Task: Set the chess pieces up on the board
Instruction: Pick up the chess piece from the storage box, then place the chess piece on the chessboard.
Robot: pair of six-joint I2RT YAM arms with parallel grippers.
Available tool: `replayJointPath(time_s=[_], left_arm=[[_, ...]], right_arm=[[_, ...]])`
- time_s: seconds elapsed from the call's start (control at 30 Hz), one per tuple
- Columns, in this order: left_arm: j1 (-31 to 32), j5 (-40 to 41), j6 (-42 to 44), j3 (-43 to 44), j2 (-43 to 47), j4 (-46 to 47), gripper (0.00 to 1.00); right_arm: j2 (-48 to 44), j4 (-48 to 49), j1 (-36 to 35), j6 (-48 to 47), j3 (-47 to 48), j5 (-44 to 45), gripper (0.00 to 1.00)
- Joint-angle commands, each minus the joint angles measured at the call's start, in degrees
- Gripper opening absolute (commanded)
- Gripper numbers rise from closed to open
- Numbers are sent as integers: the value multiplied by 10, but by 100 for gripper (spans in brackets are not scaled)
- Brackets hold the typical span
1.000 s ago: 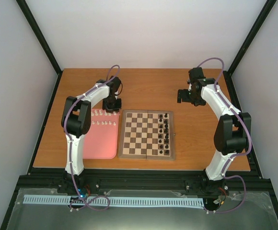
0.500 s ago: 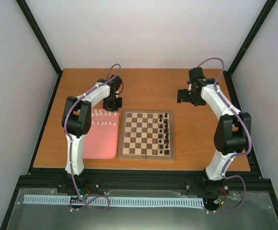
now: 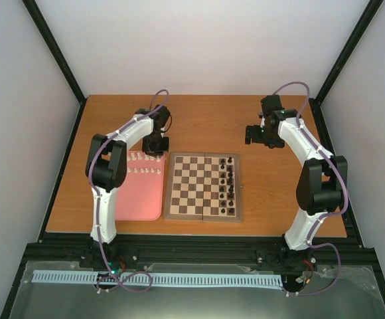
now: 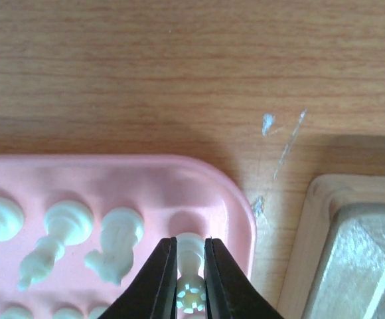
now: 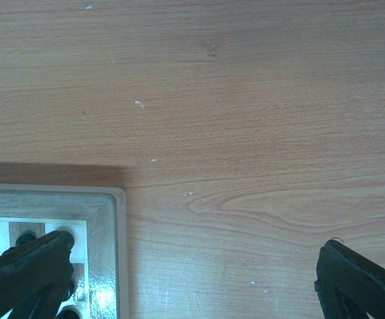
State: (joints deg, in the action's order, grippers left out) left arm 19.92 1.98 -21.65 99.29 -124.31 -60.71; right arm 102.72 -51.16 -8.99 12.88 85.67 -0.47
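The wooden chessboard (image 3: 203, 187) lies at mid-table with small black pieces along its right columns. Several tiny white chess pieces (image 3: 139, 164) stand in rows at the far end of the pink tray (image 3: 139, 199). My left gripper (image 3: 155, 147) is over the tray's far right corner. In the left wrist view it (image 4: 190, 279) is shut on a white rook (image 4: 190, 256), next to a white knight (image 4: 116, 246) and a bishop (image 4: 56, 236). My right gripper (image 3: 257, 135) hovers open and empty over bare table past the board's far right corner (image 5: 103, 206).
The board's tan frame (image 4: 325, 226) lies just right of the tray's corner in the left wrist view. Black frame rails run along the table's sides and near edge. Bare wood lies behind the board and to its right.
Both arms have barely moved. The left gripper stays at the tray's far right corner; the right gripper shifted very slightly.
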Motion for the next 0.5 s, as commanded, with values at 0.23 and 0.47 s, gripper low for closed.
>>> replayJointPath(time_s=[0.23,0.47], left_arm=[[47,4,-3,84,46,-71,1],[75,-23,-6,117,37,-80,1]], right_arm=[[-8,7,6,-2,-2,-9,100],[-12,10,6,-2,-8,-4,100]])
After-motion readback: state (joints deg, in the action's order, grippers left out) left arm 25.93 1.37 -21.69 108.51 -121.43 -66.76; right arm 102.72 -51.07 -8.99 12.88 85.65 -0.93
